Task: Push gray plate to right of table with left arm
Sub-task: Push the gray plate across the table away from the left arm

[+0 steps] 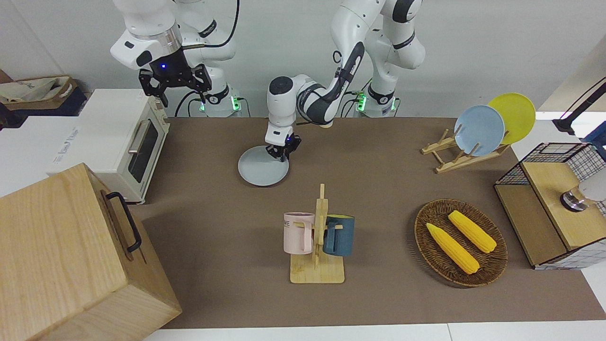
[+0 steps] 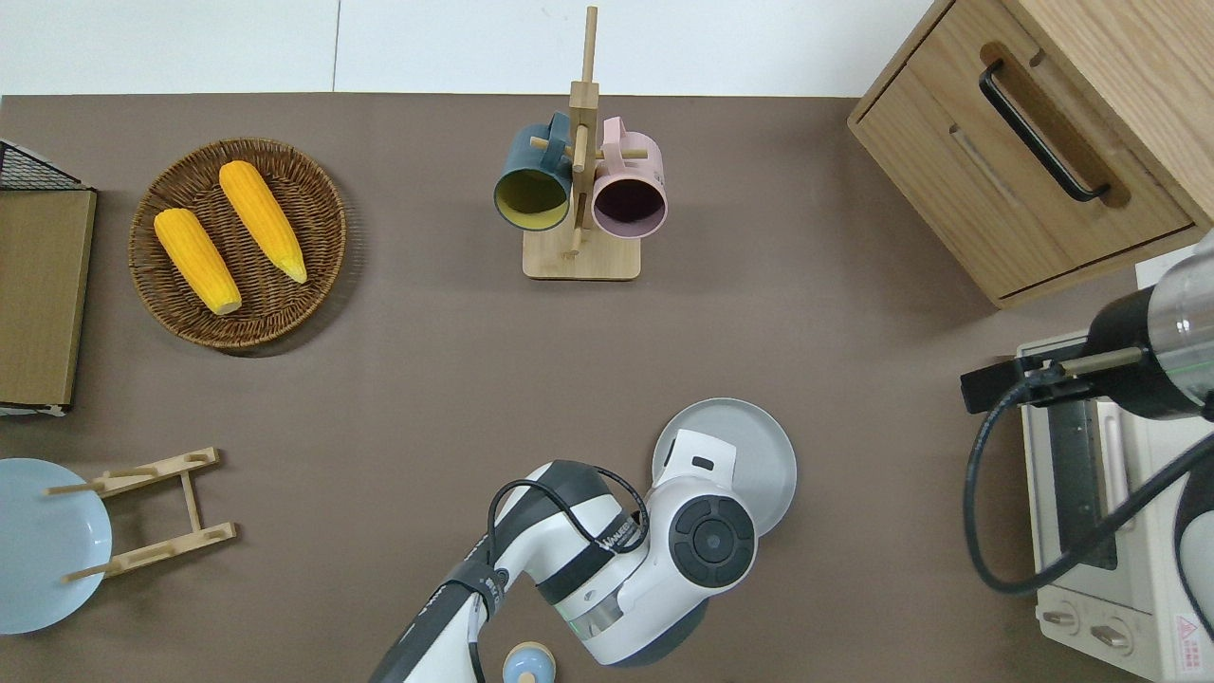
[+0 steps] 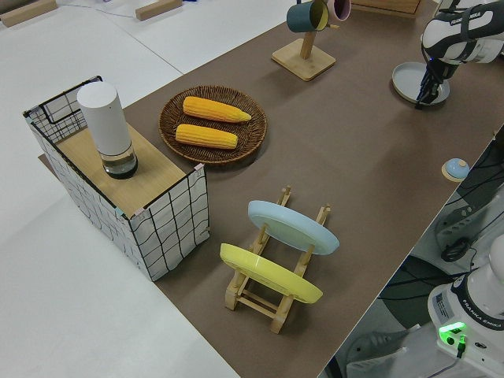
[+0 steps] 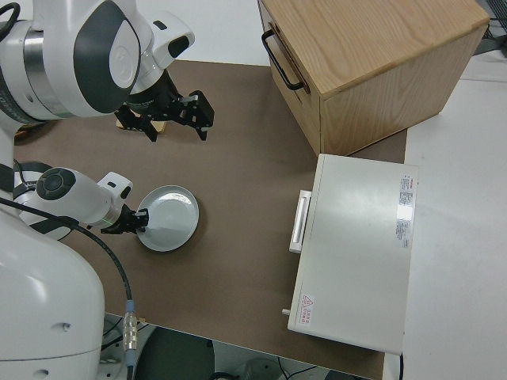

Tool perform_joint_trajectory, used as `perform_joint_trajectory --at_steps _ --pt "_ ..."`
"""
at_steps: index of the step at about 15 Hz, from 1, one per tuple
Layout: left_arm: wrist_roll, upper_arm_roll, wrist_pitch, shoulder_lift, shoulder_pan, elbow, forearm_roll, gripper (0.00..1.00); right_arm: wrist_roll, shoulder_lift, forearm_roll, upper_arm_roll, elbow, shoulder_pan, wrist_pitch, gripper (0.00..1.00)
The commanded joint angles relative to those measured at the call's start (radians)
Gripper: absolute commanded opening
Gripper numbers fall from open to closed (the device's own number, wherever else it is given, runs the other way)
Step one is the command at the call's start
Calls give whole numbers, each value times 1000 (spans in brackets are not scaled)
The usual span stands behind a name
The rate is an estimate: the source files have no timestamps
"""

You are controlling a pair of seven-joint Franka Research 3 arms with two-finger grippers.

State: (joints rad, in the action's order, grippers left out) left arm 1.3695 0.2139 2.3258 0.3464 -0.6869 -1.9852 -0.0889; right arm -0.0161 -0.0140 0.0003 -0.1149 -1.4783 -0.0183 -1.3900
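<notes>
The gray plate (image 1: 259,173) lies flat on the brown table (image 1: 378,189), nearer to the robots than the mug rack and a little toward the right arm's end. It also shows in the overhead view (image 2: 763,446), the left side view (image 3: 411,79) and the right side view (image 4: 173,222). My left gripper (image 1: 279,155) is down on the plate just inside its rim, at the edge toward the left arm's end, and is partly open. In the overhead view the wrist hides it. My right gripper (image 1: 175,85) is parked and open.
A white toaster oven (image 1: 128,142) and a wooden drawer box (image 1: 71,251) stand at the right arm's end. A mug rack (image 1: 317,237) holds two mugs. A corn basket (image 1: 460,242), a plate rack (image 1: 478,130) and a wire shelf (image 1: 554,203) stand toward the left arm's end.
</notes>
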Motion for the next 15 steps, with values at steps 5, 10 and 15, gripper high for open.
perform_joint_trajectory --at_steps 5,10,15 --pt "-53 -18 -117 -1 1 66 -14 995 -13 -3 4 -17 9 20 16 983" --pt "-159 -14 -253 -99 56 89 44 993 -13 -3 6 -16 9 20 16 983" --pt "-467 -27 -477 -282 203 91 106 995 -13 -3 6 -17 9 20 16 983"
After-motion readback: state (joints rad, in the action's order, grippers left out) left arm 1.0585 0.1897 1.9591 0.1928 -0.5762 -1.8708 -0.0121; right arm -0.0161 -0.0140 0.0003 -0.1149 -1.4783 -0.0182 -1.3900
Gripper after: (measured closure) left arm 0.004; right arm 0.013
